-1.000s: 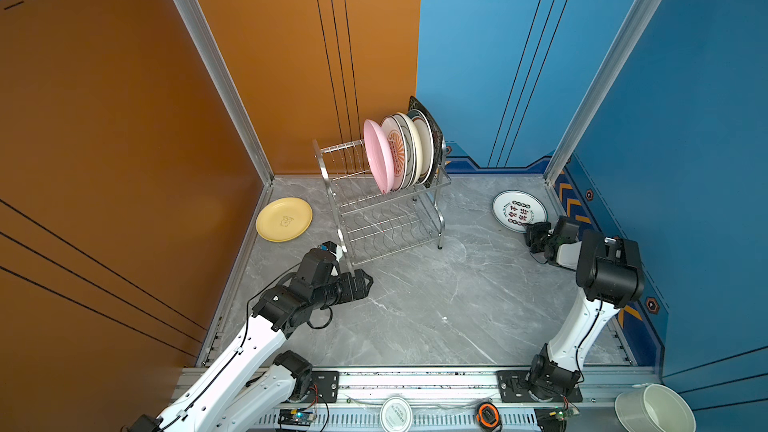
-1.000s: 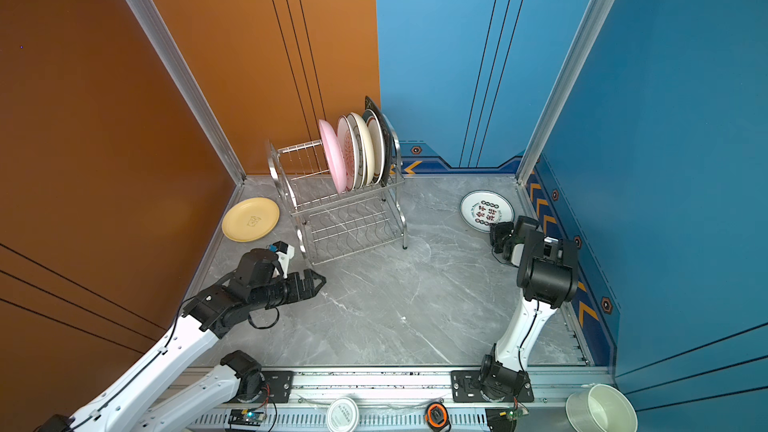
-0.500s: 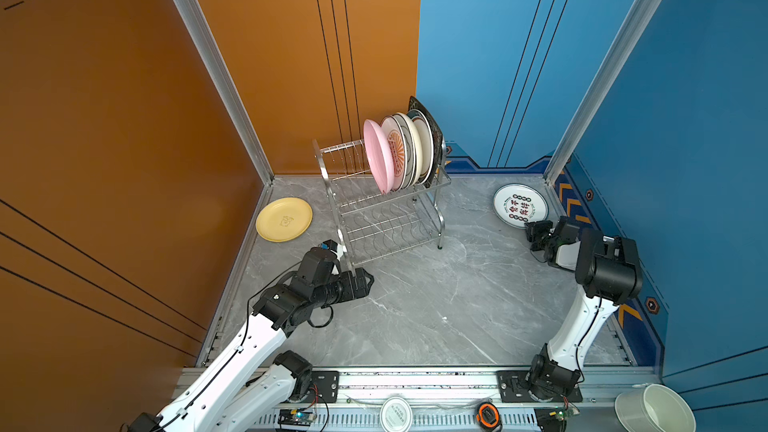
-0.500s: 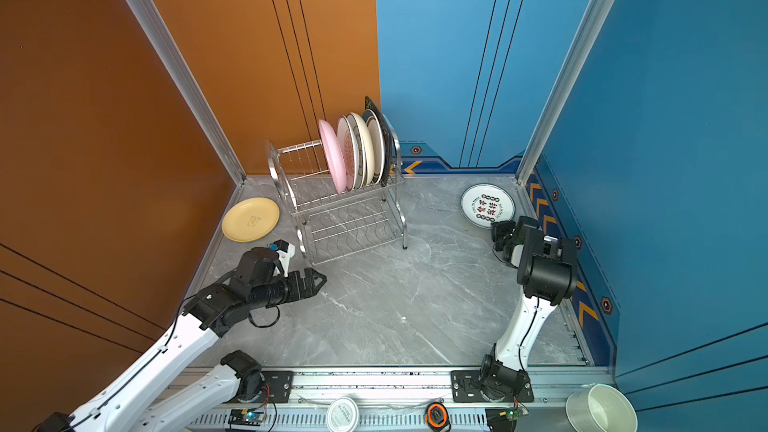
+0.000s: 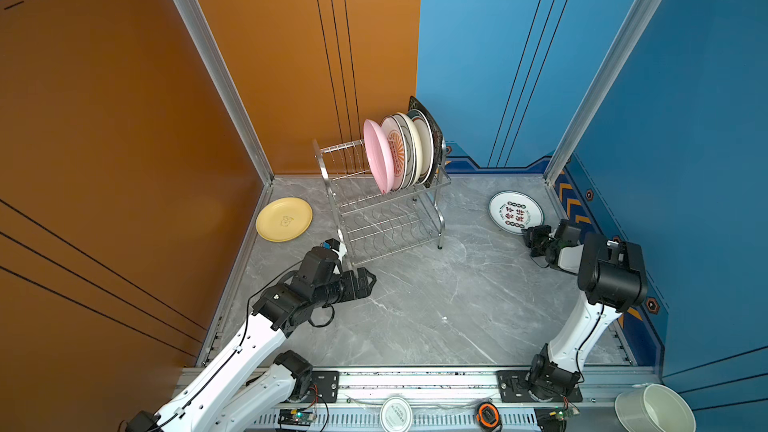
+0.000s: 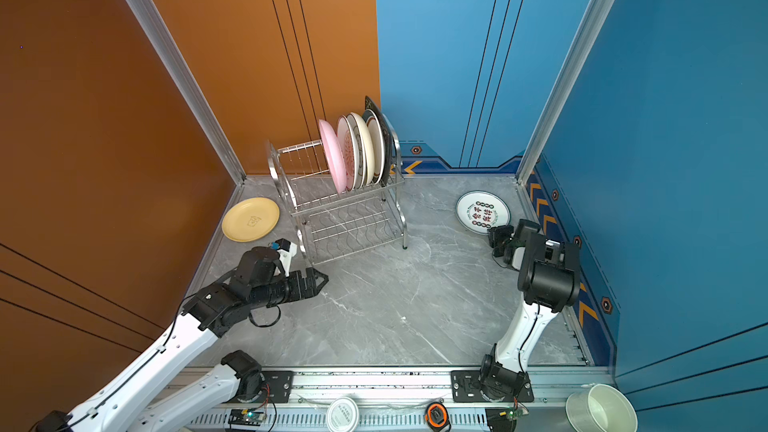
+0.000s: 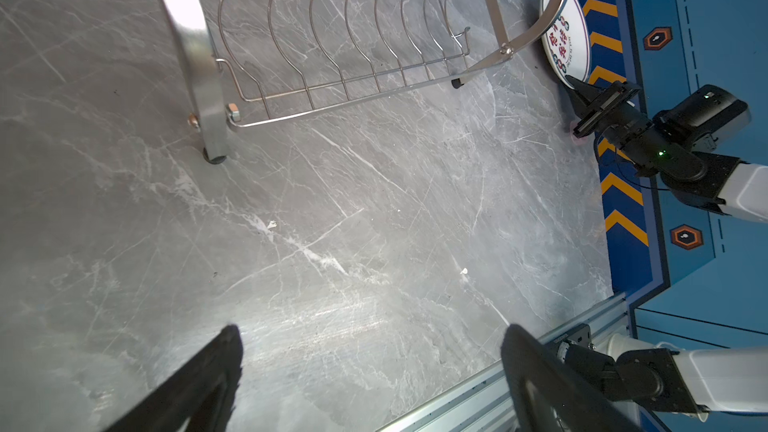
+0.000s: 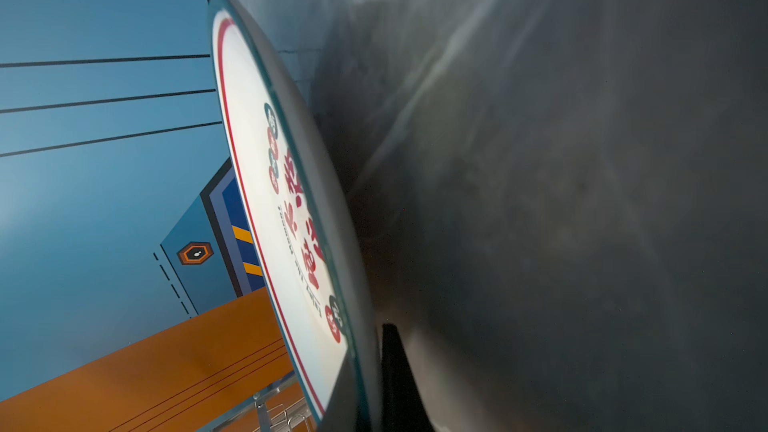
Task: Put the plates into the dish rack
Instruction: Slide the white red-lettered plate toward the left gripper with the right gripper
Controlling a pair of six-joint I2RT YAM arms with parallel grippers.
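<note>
The steel dish rack (image 5: 386, 218) (image 6: 345, 218) stands at the back middle, and its upper tier holds several upright plates, the pink one (image 5: 376, 155) in front. A yellow plate (image 5: 284, 219) (image 6: 250, 219) lies flat to the rack's left. A white plate with red characters (image 5: 515, 212) (image 6: 482, 212) (image 8: 266, 201) lies at the right. My right gripper (image 5: 528, 238) (image 8: 370, 388) is shut on its near rim. My left gripper (image 5: 370, 280) (image 7: 370, 367) hangs open and empty above the floor, in front of the rack's near-left leg (image 7: 212, 135).
A white bucket-like container (image 5: 654, 409), a small round white lid (image 5: 396, 411) and an orange tape measure (image 5: 487, 414) sit along the front rail. Orange and blue walls close in the grey marble floor (image 5: 436, 305) on three sides.
My right gripper's jaws have closed onto the rim of the white character plate, and the plate has shifted slightly. The left arm has barely moved.
</note>
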